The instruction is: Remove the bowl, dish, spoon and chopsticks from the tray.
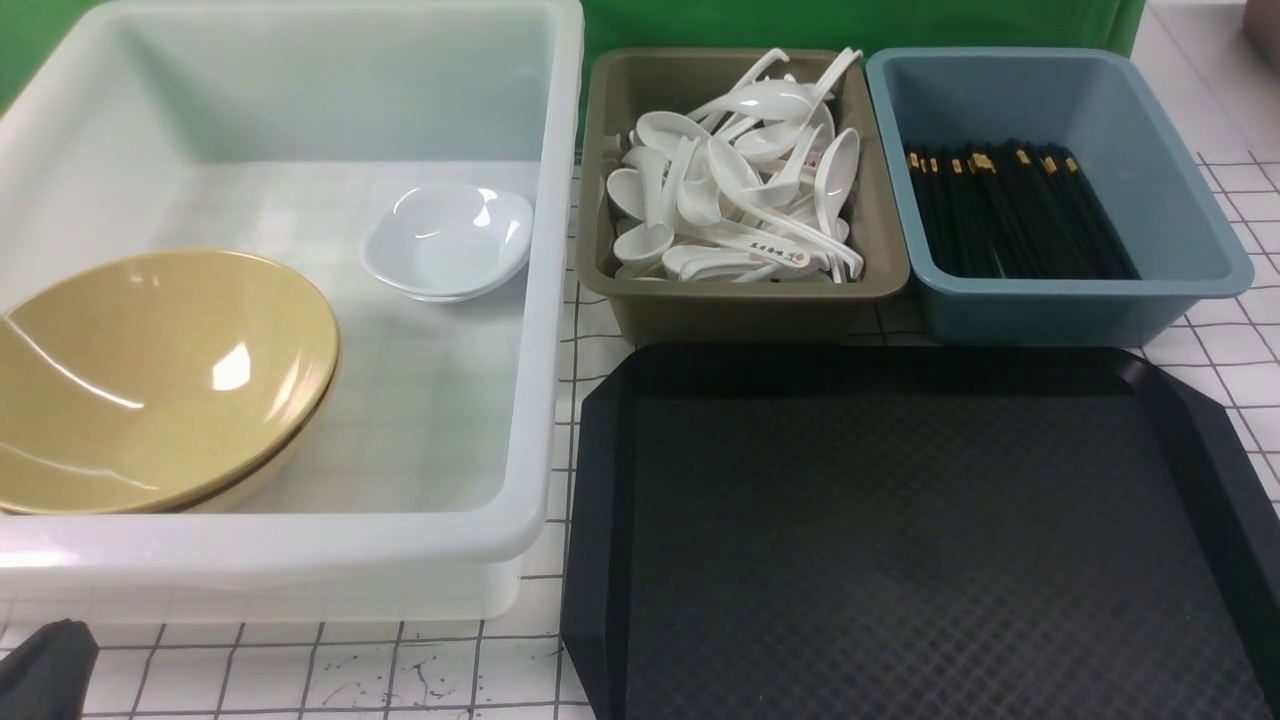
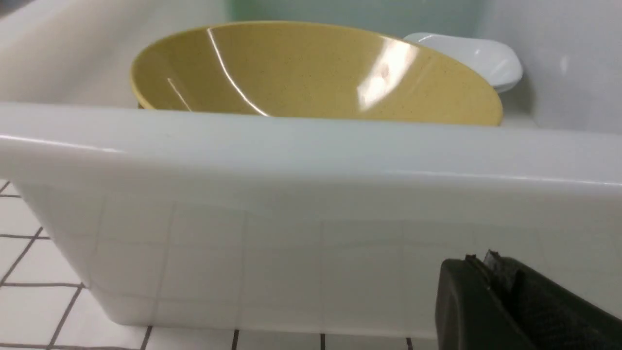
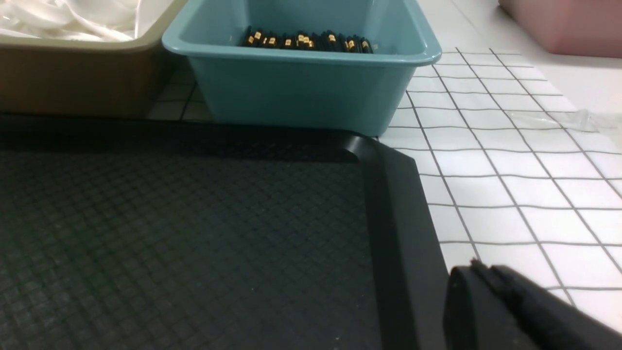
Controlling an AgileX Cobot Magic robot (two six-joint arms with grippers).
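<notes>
Black and bare, the tray [image 1: 920, 540] lay by a white tub [image 1: 540, 300] holding the bowl [image 1: 150, 380] and dish [image 1: 450, 240]. Spoons [image 1: 740, 190] filled the olive tub [image 1: 740, 300]; chopsticks [image 1: 1010, 210] filled the blue tub [image 1: 1190, 270]. The left gripper [image 2: 491, 272] sat closed outside the white tub; the right gripper [image 3: 486, 282], beside the tray's rim, was slightly open.

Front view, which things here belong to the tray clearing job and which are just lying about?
Job:
black tray, nothing on it
yellow bowls, stacked in the white tub
white dishes, same tub
spoons in the olive-brown tub
chopsticks in the blue tub

Lying about:
pink container
clear plastic scrap
</notes>
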